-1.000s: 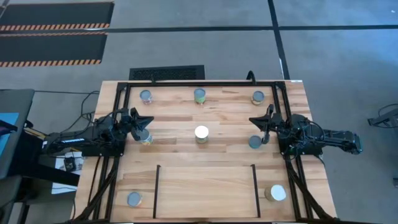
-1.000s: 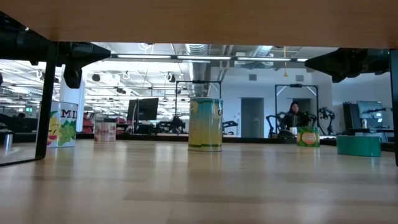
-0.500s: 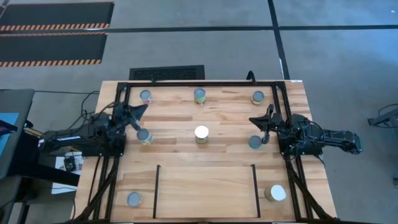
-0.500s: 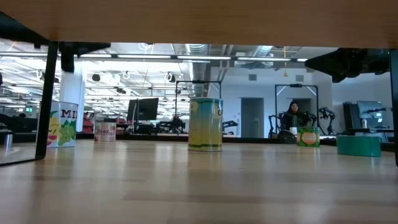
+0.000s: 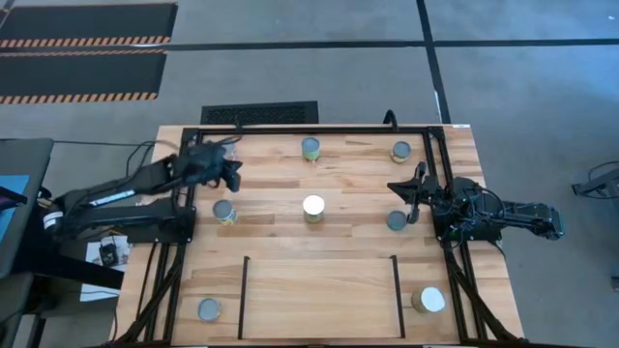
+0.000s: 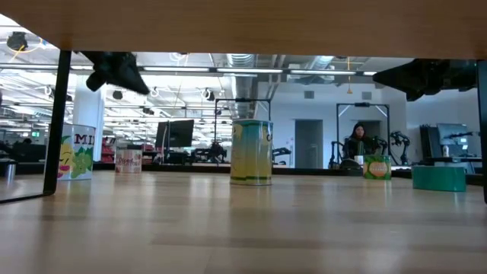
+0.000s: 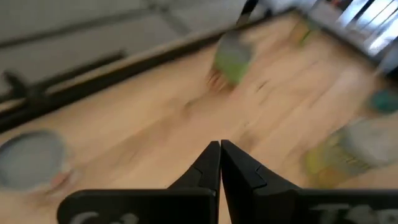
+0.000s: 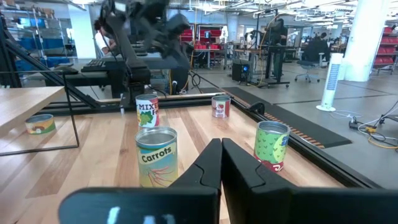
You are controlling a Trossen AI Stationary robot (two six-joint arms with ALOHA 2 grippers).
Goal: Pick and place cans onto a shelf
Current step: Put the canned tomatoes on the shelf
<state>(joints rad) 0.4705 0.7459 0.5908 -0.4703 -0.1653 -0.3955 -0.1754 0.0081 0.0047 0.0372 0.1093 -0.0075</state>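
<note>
Wooden table [image 5: 338, 280] holds eight visible cans [image 5: 313, 206], two arms.

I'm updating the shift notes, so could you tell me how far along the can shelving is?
Done: nothing yet; the shelf holds no can. In hand: nothing; the left gripper hovers shut over the table's far left corner, and the right gripper waits shut near a grey-topped can. Left: every visible can, the white-topped can included.

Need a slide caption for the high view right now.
Left gripper shut over the back-left corner, right gripper shut mid-right, shelf empty.
</note>
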